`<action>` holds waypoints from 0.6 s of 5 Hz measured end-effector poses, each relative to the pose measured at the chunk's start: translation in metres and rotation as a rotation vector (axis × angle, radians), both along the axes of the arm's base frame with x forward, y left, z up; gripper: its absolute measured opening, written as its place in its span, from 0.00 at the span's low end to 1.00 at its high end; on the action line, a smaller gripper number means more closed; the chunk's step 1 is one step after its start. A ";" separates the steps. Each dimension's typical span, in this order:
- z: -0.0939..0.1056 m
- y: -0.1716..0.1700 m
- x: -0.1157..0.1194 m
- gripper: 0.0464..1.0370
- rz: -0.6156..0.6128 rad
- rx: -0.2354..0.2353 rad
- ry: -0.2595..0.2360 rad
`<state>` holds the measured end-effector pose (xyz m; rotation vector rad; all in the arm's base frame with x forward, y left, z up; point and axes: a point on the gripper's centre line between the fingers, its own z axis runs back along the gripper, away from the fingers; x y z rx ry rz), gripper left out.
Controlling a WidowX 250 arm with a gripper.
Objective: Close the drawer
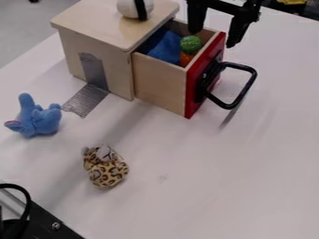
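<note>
Tool (213,39) wide apart, nothing gripped, near drawer (159,84) front; drawer out of wooden box (93,28), blue cloth (164,48) inside.

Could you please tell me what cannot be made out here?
In the camera view:
- drawer floor: hidden by its side wall and contents
- orange item's lower part: behind that wall
- top of the striped white object: cut off by the top edge
- gripper's upper part: same edge

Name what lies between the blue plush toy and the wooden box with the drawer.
In the camera view, silver tape lies there on the table, running up the wooden box.
</note>
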<state>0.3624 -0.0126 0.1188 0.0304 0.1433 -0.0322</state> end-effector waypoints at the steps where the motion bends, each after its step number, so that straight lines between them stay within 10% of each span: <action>1: -0.014 0.000 -0.003 0.96 0.002 0.002 0.044; 3: -0.019 -0.038 0.003 0.96 -0.008 0.022 -0.011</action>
